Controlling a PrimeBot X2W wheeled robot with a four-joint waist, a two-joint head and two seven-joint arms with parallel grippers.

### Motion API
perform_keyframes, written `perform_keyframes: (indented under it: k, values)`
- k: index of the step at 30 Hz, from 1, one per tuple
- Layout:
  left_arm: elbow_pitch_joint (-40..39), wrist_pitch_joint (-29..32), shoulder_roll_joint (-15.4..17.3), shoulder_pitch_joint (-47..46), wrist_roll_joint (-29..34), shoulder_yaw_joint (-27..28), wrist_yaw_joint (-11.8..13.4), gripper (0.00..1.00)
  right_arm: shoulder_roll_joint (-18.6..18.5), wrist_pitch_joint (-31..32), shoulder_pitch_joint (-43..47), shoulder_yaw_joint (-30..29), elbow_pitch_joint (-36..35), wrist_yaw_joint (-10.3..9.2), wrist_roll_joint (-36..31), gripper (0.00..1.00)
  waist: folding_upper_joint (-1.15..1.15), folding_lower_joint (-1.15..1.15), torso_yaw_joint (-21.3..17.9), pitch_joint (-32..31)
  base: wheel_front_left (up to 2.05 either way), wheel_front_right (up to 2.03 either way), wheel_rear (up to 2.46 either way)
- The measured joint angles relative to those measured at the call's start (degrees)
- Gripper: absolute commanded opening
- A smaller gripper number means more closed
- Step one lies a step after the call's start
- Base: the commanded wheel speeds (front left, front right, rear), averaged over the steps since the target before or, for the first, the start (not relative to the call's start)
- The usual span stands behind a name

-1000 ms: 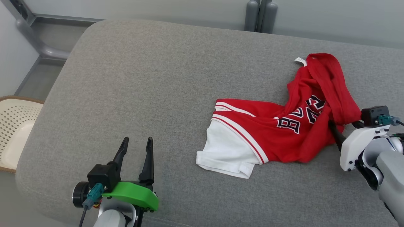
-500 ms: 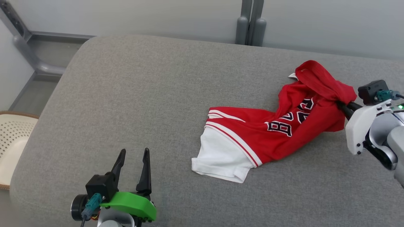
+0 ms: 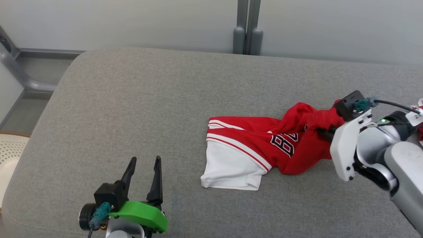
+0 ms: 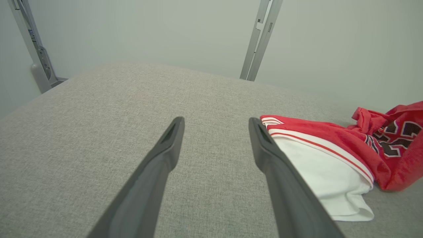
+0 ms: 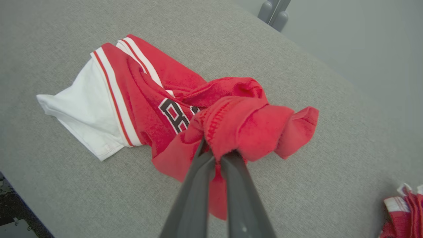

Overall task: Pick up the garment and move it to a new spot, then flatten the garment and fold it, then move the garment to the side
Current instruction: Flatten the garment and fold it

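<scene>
Slippage is the risk: the garment point(image 3: 244, 145) is pinched by one bunched fold in the closed right gripper point(image 5: 216, 153), the rest spread on the grey cushion point(image 3: 132, 99); perhaps only a thin layer is caught. The left gripper point(image 3: 144, 160) is held wide, empty.

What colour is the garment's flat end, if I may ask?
The garment's end is white; right wrist view shows it best.
</scene>
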Motion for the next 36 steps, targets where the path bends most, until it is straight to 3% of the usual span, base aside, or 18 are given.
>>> perform_keyframes:
  k: [11,12,13,18,24,29,36]
  values:
    - [1.2,0.0,-0.1,-2.3,0.0,-0.6,-0.5,1.0,11.4,-11.5,-6.2,12.4,15.3,0.0,-2.5,0.01,0.0,0.0,2.8,3.4,0.0,0.0,0.0]
    - [1.2,0.0,-0.1,-2.5,0.0,-0.6,-0.5,1.0,12.1,-12.7,-6.8,13.5,17.1,0.0,-2.3,0.43,0.0,0.0,3.1,3.6,0.0,0.0,0.0]
    - [1.3,0.0,-0.1,-2.5,0.0,-0.6,-0.5,1.0,12.7,-13.8,-7.3,14.1,18.3,-0.01,-2.0,1.0,0.0,0.0,3.3,3.8,0.0,0.0,0.0]
    - [1.8,0.0,-0.2,-2.6,0.0,-0.1,-0.5,1.0,14.2,-20.0,-8.9,16.4,21.1,-0.01,-0.3,1.0,0.0,0.0,3.5,3.7,0.0,0.0,0.0]
    - [1.9,0.0,0.3,-1.1,0.0,0.6,-0.4,1.0,11.0,-25.1,-7.4,16.4,16.6,0.0,2.8,1.0,0.0,0.0,1.9,1.7,0.0,0.0,0.0]
    - [1.6,0.0,0.5,-0.4,0.0,0.7,-0.3,1.0,6.3,-27.5,-3.1,11.0,12.3,-0.01,3.2,1.0,0.0,0.0,-0.7,0.1,0.0,0.0,0.0]
    - [1.2,0.0,0.7,0.0,0.0,0.4,-0.2,1.0,5.3,-28.7,7.6,1.0,9.0,-0.01,3.9,1.0,0.0,0.0,-3.3,-0.9,0.0,0.0,0.0]
